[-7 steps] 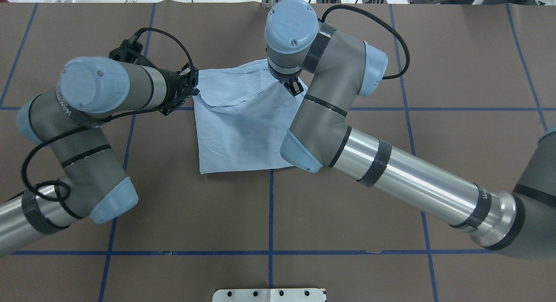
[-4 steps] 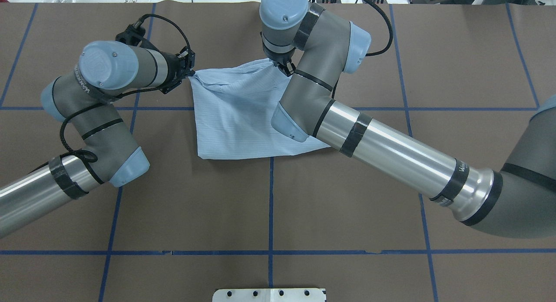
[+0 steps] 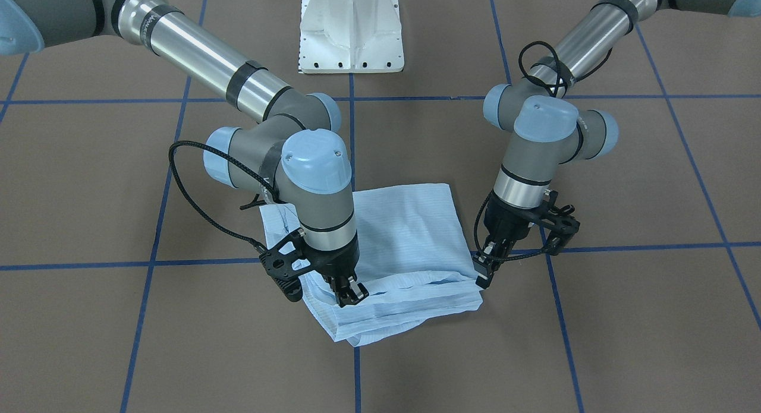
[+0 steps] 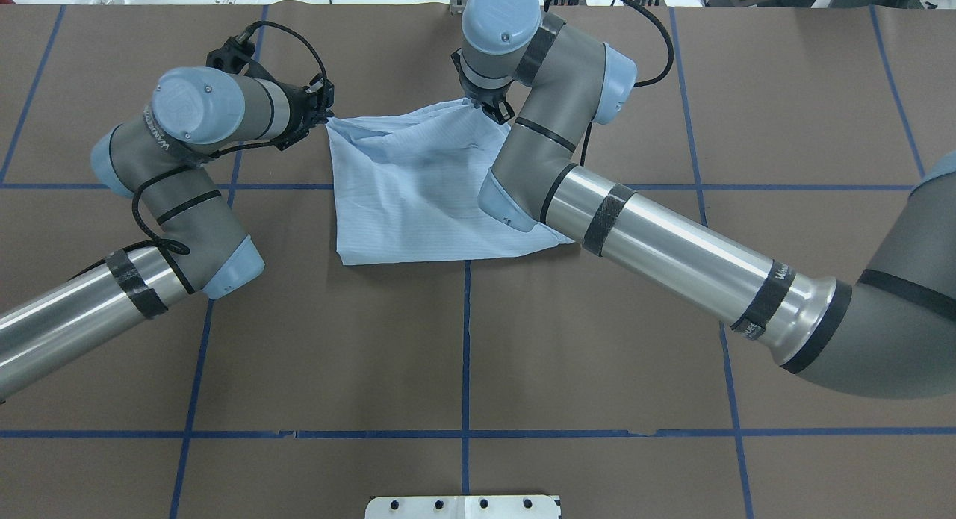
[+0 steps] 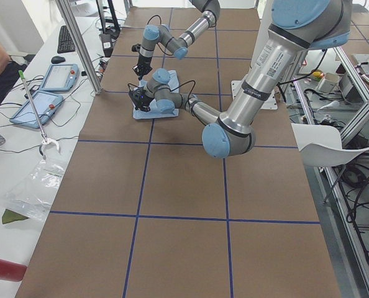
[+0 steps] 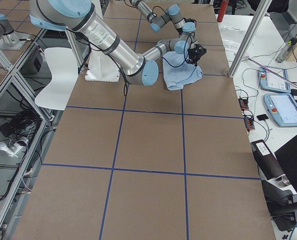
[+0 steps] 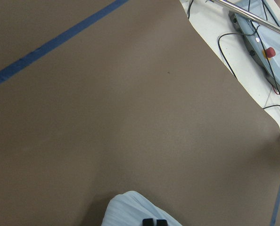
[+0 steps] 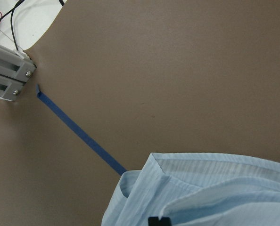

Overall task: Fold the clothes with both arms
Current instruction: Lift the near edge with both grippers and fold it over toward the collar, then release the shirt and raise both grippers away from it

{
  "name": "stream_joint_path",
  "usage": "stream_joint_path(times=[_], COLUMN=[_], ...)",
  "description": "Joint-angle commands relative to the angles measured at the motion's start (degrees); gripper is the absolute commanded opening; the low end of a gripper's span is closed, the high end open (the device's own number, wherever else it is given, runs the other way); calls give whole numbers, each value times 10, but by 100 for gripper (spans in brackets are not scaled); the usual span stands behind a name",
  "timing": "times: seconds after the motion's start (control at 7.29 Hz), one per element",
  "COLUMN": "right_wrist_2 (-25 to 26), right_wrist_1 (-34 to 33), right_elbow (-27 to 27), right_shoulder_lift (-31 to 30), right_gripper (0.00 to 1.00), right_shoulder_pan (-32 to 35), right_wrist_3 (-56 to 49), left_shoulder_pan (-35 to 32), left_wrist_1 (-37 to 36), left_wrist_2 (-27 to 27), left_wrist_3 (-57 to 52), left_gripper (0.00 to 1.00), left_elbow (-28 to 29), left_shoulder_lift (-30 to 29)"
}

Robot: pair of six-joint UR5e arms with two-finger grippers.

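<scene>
**Fold nearly closed, both corners in the grip**

The light-blue striped shirt [image 4: 411, 198] lies on the brown-covered table [image 4: 597, 340], out toward the far side from the robot's base. It sits across one of the blue tape lines [image 4: 747, 187], and its near edge lies at the head of the centre line. It is already a compact, roughly square packet. No sleeve hangs loose, and the front-facing view shows several layers stacked at the edge farthest from the robot.

The left gripper [image 4: 323, 116] pinches one far corner. Its wrist camera shows the two fingertips [image 7: 154, 221] pressed together over a bulge of cloth, so the claw is narrow and holding the shirt. The right gripper [image 4: 493, 110] has the other far corner. The cloth rises in a small peak to it, and its own camera shows a banded edge of the garment — perhaps a collar or hem, I cannot tell which — right at the fingertip [image 8: 158, 220]. I judge it clamped on the fabric too.

The task looks late-stage, with the bulk folding done. The top layer between the two grippers is slack and creased, not flat. What seems left is to lay that edge down squarely and let go — then perhaps one more fold or some smoothing.
</scene>
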State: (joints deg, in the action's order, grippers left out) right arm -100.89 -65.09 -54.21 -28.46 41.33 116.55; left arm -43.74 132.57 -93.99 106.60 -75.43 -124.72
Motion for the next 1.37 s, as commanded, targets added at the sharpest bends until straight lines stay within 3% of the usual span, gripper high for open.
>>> stream_joint_path(times=[0.0, 0.14, 0.27, 0.41, 0.55, 0.69, 0.82, 1.23], right_wrist_2=[0, 0, -2, -25, -41, -59, -89, -199], right_wrist_1=[40, 45, 44, 44, 40, 37, 20, -96], right_elbow=[54, 71, 73, 72, 71, 51, 0, -176], right_shoulder_lift=[24, 37, 43, 42, 37, 9, -46, -225], right_gripper=[44, 75, 94, 99, 99, 99, 99, 99], right_shoulder_pan=[9, 12, 30, 46, 59, 70, 94, 202], right_wrist_3=[-7, -25, -50, -82, -119, -188, -262, -557], left_shoulder_pan=[-2, -12, -24, -24, -24, -27, -28, -83], left_wrist_1=[21, 22, 29, 40, 40, 37, 31, 26], left_wrist_2=[3, 3, 1, -2, -20, -65, -74, -159], left_wrist_3=[-39, -64, -90, -103, -122, -193, -237, -502], left_gripper=[64, 69, 70, 70, 79, 99, 99, 99], left_elbow=[34, 35, 34, 32, 15, -38, -88, -180], left_shoulder_lift=[-11, -11, -11, -6, 6, 44, 71, 184])
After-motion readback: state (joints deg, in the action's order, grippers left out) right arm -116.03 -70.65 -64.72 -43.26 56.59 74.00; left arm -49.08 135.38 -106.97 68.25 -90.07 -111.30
